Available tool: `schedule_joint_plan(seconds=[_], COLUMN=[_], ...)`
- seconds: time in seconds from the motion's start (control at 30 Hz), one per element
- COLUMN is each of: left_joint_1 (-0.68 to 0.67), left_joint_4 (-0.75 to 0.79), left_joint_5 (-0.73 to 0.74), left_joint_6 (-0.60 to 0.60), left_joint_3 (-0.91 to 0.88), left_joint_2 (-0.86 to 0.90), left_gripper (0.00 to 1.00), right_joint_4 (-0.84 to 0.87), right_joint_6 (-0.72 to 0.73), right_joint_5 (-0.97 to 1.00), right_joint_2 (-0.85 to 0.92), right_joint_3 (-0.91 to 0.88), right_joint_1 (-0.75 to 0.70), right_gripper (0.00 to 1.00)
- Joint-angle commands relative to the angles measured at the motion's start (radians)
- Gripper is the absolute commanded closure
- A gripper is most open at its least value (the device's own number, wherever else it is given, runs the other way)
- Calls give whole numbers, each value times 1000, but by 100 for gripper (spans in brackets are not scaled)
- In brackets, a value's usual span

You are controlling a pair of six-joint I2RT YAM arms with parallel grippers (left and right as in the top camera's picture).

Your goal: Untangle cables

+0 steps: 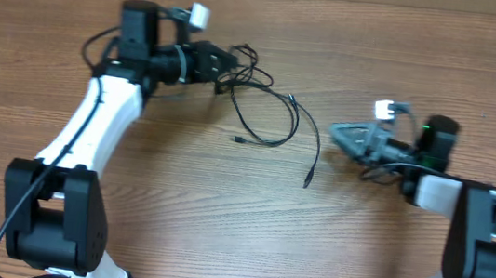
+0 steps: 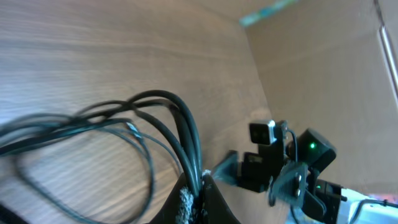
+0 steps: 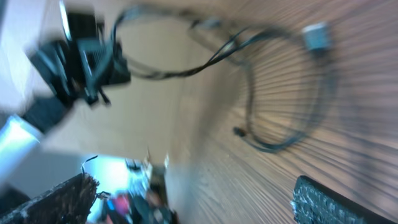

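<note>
The thin black cables (image 1: 265, 108) hang in loose loops over the wooden table, with a small tangle at their upper left end and plug ends trailing toward the middle. My left gripper (image 1: 226, 67) is shut on the cables at that tangled end; in the left wrist view the cords (image 2: 186, 134) run down between the closed jaws (image 2: 200, 193). My right gripper (image 1: 340, 134) is open and empty, to the right of the cables and apart from them. In the right wrist view the cable loops (image 3: 261, 81) show blurred ahead of the wide-open fingers (image 3: 193, 199).
The wooden table (image 1: 221, 211) stretches below and around the cables. A cardboard wall (image 2: 323, 68) stands along the table's far edge. The right arm's own thick wires (image 1: 385, 169) hang near its wrist.
</note>
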Motion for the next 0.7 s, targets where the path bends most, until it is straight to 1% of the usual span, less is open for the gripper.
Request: schedule_joint_plan(seconds=[0.0,0.03,0.1,0.17,0.23,0.27,0.3,0.37,0.4,0.43,0.57,0.67], left_joint_1=[-42,-47,-54,-53,-53,-52,-52,-54,-55,-58,-74,-93], left_joint_4=[-2,-3,-3,-3,-3,-3,-3,-8,-19,-36,-111,-160], left_joint_5=[-21,-2,62,132,195,227,253,293,295,290,269,230], left_joint_6=[-14,-14,-14,-14,-8,12,34,90,113,137,208,239], left_joint_3=[17,17,17,17,17,17,17,17,17,17,17,17], left_joint_2=[0,0,0,-4,-14,-21,-28,-50,-61,-75,-125,-155], left_gripper=[96,96,96,96,96,96,95,96,96,96,95,96], right_joint_4=[50,67,102,147,207,235,254,270,272,272,271,257], right_joint_6=[0,21,132,321,530,641,711,779,791,813,883,898], right_joint_5=[153,208,338,394,392,389,388,402,429,455,558,620], right_joint_2=[-19,-19,-19,-19,-19,-19,-19,-19,-19,-19,-18,-18], right_joint_3=[11,11,11,11,11,11,11,11,11,11,11,11], right_joint_1=[99,122,167,195,207,211,211,211,211,211,235,274], right_gripper=[0,0,0,0,0,0,0,0,4,6,7,13])
